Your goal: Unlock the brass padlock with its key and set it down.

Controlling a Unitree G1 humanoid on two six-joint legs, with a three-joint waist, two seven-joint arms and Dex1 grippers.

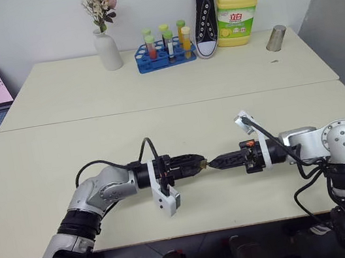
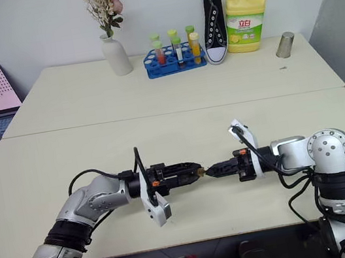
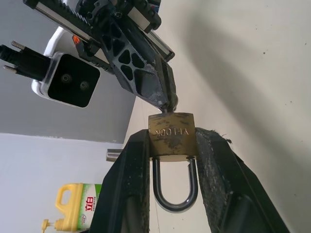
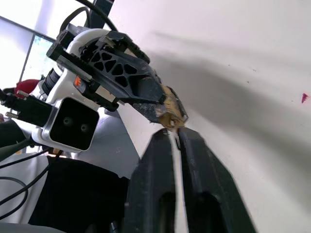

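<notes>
Nearest, above the front edge of the cream table (image 1: 49, 183), the left gripper (image 1: 199, 162) clamps the brass padlock (image 3: 171, 136) by its body, shackle open. Tip to tip with it, the right gripper (image 1: 212, 162) pinches its key (image 3: 168, 105) at the keyhole, fingers nearly together. Judged risk: a loosened pinch could let the key slip or fall. Far behind the padlock, a blue rack (image 1: 164, 58) holds tubes of coloured liquid; a white vase (image 1: 107, 49) holds dried flowers.

table (image 1: 65, 160) | far edge: vase (image 1: 107, 49), tube rack (image 1: 164, 56), shoe (image 1: 204, 14), detergent bottle (image 1: 238, 12), metal cup (image 1: 275, 38)
</notes>
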